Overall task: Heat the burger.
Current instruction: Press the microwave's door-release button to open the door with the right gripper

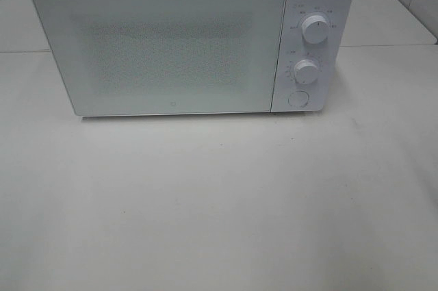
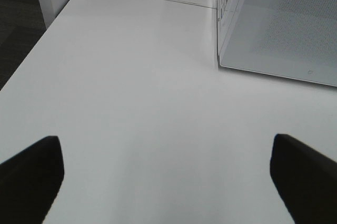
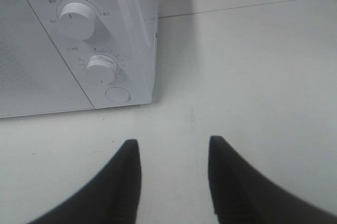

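- Right hand (image 3: 174, 145) hovers low over the desk (image 1: 219, 202) in front of the microwave's (image 1: 171, 44) control panel. Its fingers stand moderately apart with nothing between them.
- Left hand (image 2: 166, 150) is spread wide and empty, near the oven's other front corner.
- No burger shows in any view. It may sit behind the frosted door (image 1: 164, 48), which is shut, but that cannot be told, and neither can its look.
- Risk: starting the heat on an empty oven, if the burger is in fact not inside.
- Risk: parted fingers could straddle the round button (image 3: 118, 94) rather than press it, or brush the lower knob (image 3: 101, 67) just above it and shift the setting.
- Risk: a hard push on the panel might slide the light oven back along the smooth desk.
- Risk: if the door swings out toward the left hand's side, it could strike that hand.
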